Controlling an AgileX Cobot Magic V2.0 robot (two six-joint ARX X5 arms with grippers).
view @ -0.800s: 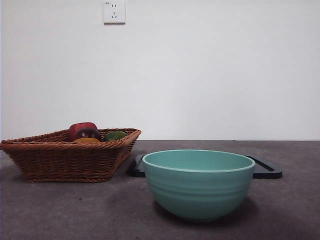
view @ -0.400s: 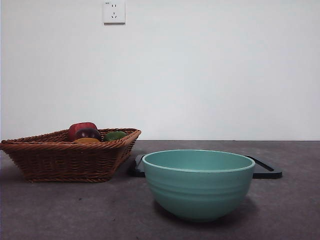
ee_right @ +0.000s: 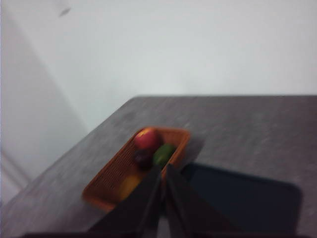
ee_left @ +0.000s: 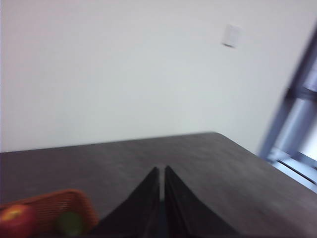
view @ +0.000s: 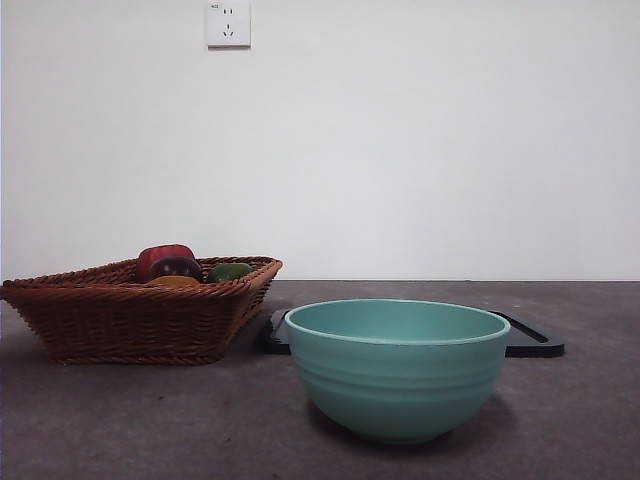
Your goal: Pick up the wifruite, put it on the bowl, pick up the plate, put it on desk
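Nothing on the dark grey desk has moved since the earlier frames: the small orange-brown wifruite lies in the brown wicker basket at the desk's left edge, left of the ribbed mint-green bowl, ahead of and below the right gripper, which looks farther off than the left gripper, both closed and empty.

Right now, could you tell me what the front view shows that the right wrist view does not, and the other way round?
Only the front view shows the mint-green bowl, standing on the desk in front of the black tray, and the wall socket. Only the right wrist view shows the right gripper, its jaws shut and holding nothing, above the table. Both show the wicker basket with the wifruite, a red fruit, a dark purple fruit and a green fruit inside, and the black tray beside it.
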